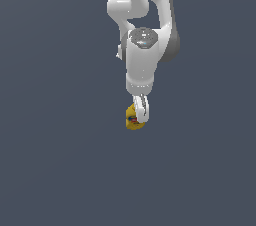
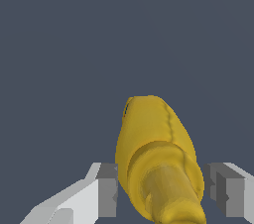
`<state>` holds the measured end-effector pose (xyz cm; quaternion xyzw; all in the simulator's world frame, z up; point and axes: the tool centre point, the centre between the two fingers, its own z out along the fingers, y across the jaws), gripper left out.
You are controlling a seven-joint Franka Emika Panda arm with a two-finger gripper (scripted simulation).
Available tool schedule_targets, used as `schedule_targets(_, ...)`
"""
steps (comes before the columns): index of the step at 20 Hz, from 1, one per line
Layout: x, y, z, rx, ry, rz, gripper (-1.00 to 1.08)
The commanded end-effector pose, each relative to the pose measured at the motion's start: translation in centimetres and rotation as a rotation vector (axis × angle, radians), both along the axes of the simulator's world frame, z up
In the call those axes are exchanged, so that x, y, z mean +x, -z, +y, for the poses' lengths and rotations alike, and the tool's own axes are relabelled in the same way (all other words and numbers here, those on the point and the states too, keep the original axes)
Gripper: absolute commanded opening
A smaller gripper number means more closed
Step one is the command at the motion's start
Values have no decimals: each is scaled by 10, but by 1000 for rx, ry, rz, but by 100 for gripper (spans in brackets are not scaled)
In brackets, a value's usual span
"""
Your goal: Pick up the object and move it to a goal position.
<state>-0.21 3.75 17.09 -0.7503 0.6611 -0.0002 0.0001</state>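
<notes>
The object (image 1: 132,118) is a small yellow squeeze bottle with a red-and-blue label, seen at the tip of the arm in the exterior view. In the wrist view the object (image 2: 154,134) fills the gap between my two fingers, its tapered cap pointing toward the camera. My gripper (image 1: 141,116) hangs straight down over it. The grey pads (image 2: 108,188) of my gripper (image 2: 161,193) meet the bottle's sides, so it is shut on the bottle. The exterior view's near finger hides part of the bottle.
A plain dark grey surface (image 1: 60,170) fills both views around the arm. The white arm links (image 1: 145,30) rise above the gripper. No goal marker shows.
</notes>
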Motion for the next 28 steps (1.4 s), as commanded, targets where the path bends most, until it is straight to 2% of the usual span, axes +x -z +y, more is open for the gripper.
schedule_targets(1,0,1,0,0,0,0,-100)
schedule_targets(12,4,-9,2,0,0,0,-100)
schedule_targets(28,42,-79,20,0,0,1,-100)
